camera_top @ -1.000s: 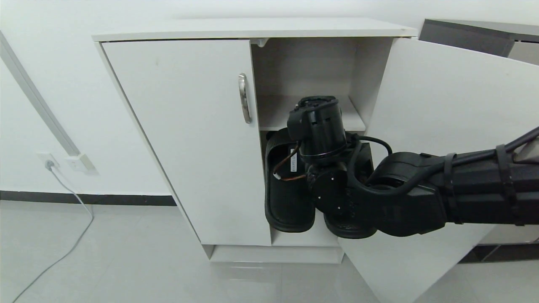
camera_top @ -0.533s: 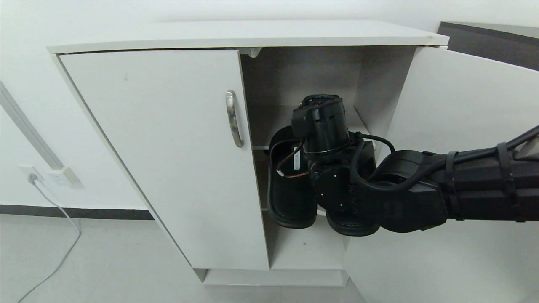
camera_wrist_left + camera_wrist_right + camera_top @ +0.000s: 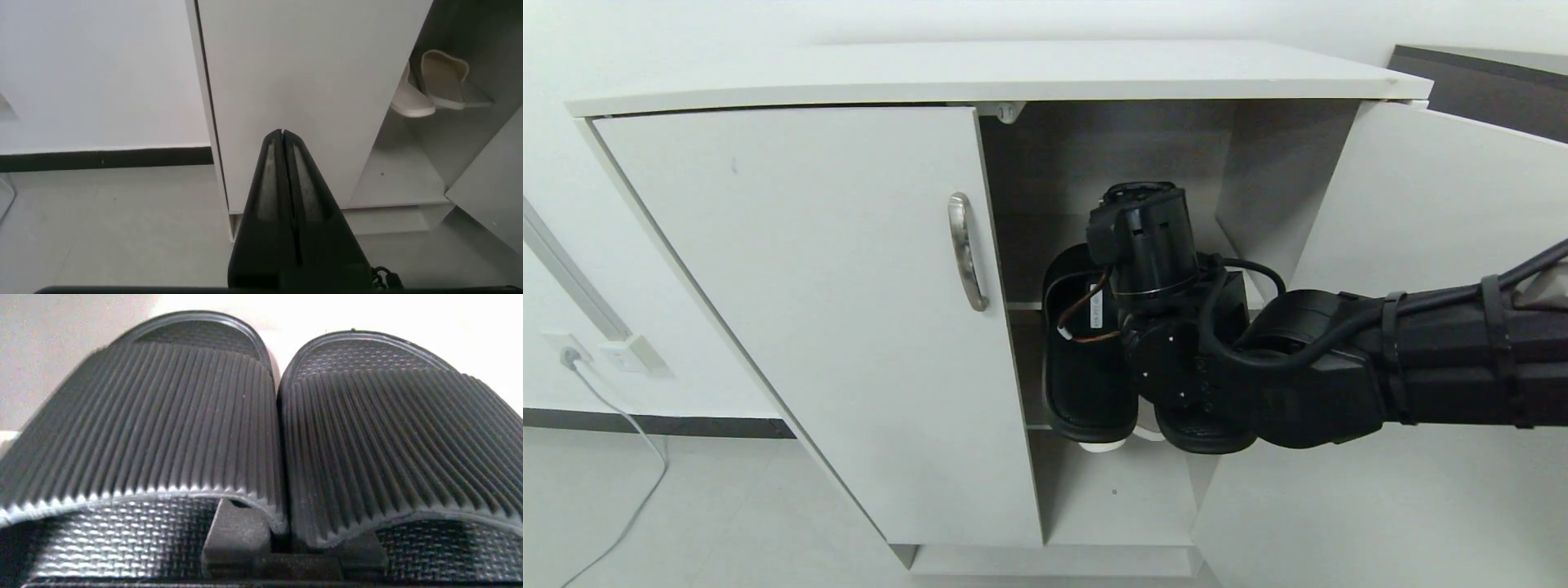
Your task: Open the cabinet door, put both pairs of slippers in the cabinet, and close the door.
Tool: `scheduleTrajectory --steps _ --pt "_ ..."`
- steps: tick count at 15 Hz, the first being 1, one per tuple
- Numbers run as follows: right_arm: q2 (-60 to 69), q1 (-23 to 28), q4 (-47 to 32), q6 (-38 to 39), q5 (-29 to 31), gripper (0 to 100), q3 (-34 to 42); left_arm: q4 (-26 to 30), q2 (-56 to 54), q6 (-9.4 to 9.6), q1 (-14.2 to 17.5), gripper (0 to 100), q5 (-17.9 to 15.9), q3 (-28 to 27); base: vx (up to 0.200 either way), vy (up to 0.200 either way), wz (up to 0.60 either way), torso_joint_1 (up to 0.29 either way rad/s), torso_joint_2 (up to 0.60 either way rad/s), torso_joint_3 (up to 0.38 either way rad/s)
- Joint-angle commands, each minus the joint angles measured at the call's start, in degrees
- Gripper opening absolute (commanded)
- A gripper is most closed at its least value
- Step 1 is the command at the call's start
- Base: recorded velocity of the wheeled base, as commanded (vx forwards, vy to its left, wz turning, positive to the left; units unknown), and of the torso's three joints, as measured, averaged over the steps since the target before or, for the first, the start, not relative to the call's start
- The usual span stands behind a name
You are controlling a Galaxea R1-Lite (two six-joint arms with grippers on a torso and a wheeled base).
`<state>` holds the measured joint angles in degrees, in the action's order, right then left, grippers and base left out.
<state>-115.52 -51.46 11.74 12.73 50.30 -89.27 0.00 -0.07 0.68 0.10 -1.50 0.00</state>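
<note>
Head view: I see the cabinet with its right door swung open and its left door shut. My right gripper clamps the black slippers, side by side, at the opening. White slippers lie inside. My left gripper is pinched closed and empty, outside.

- The right arm's wrist stands in front of the black slippers, covering most of the right-hand one and where it is held.
- From the wrist, the right gripper is buried under the ribbed straps, apart from two dark stubs.
- The pale slippers sit half behind the closed door.
- The open door runs off the picture's edge.
</note>
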Motion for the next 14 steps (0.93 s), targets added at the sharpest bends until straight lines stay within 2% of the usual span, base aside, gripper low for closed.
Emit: scheduleTrajectory --steps 1,3,6,14 --pt "-0.85 0.66 0.04 -0.25 -0.29 0 -0.99 0.0 0.07 0.02 -0.01 0 0.01 0.0 0.0 0.0 0.0 0.0 0.0 0.0" --pt "-0.94 0.74 0.04 -0.16 -0.29 0 -1.08 0.0 0.07 0.02 -0.01 0 0.01 0.0 0.0 0.0 0.0 0.0 0.0 0.0" --pt "-1.02 0.74 0.21 -0.16 -0.29 0 -0.99 0.0 0.07 0.02 -0.01 0 0.01 0.0 0.2 0.0 0.0 0.002 0.0 0.002" --pt "-1.02 0.13 0.39 -0.33 -0.02 0 -0.82 0.0 0.07 0.02 -0.01 0 0.01 0.0 0.0 0.0 0.0 0.0 0.0 0.0"
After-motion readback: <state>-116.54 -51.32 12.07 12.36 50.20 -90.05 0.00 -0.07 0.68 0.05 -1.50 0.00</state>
